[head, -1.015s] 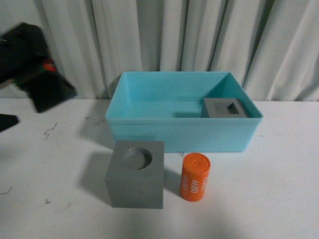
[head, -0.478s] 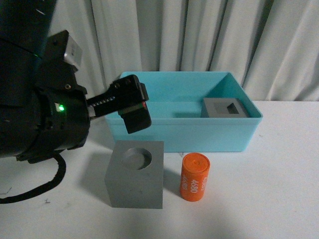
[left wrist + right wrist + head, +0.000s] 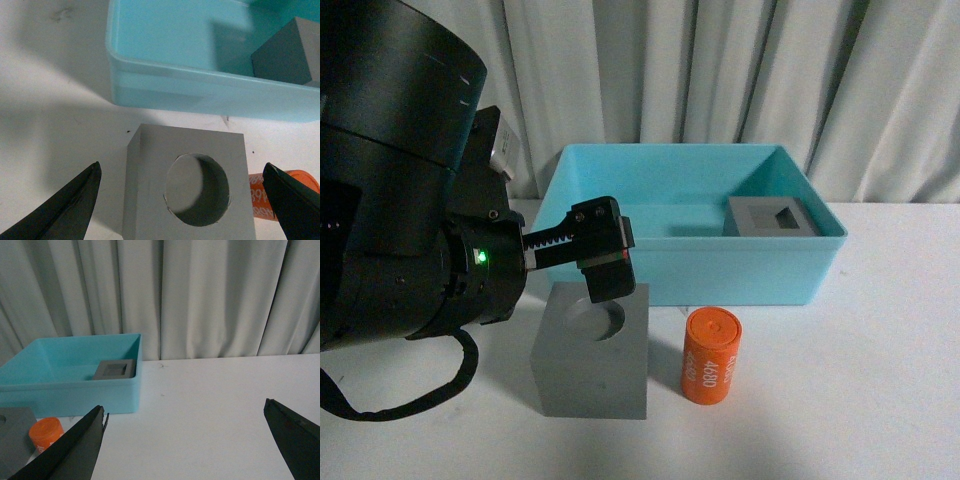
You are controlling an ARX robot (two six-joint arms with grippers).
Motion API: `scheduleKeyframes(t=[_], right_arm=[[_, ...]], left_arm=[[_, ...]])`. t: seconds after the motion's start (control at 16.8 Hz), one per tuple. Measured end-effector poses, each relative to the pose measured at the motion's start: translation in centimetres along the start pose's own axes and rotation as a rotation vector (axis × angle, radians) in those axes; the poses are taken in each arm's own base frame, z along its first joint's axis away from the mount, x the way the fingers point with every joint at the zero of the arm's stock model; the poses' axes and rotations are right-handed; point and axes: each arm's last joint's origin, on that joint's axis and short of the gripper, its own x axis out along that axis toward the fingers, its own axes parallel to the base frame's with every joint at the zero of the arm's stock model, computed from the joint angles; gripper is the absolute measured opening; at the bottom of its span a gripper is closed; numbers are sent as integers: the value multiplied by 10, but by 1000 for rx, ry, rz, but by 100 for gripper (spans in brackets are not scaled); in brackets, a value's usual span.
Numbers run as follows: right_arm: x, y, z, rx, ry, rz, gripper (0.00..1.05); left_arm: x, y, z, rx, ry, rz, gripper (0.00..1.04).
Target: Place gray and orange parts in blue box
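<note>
The left claw (image 3: 180,170) is open wide. It hangs over the gray cube with the round hole (image 3: 592,350). In the left wrist view one black finger (image 3: 75,200) shows on each side of this cube, and neither one touches it. The cube sits on the white table (image 3: 880,380).

The orange cylinder (image 3: 711,355) stands just beside that cube, at its 3 o'clock. It has white numbers on its side. The two do not touch.

The blue box (image 3: 720,270) sits at the cube's 12 o'clock, close behind it. The gray cube with the rectangle hole (image 3: 773,217) is inside the box, in the corner at about 4 o'clock.

The right claw (image 3: 185,407) is open wide too and holds nothing. It is well away from the parts, over bare table.

A gray curtain (image 3: 720,70) hangs behind the table.
</note>
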Motion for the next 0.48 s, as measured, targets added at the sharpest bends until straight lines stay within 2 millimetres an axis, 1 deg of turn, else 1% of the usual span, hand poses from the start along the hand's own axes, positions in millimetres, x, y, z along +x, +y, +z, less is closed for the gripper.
scheduleKeyframes(t=[0.3,0.48], right_arm=[[0,0,0,0,0,0,98],[0,0,0,0,0,0,98]], left_arm=[[11,7,-11,30,45,3,98],[22,13,-21,48,86,12,98]])
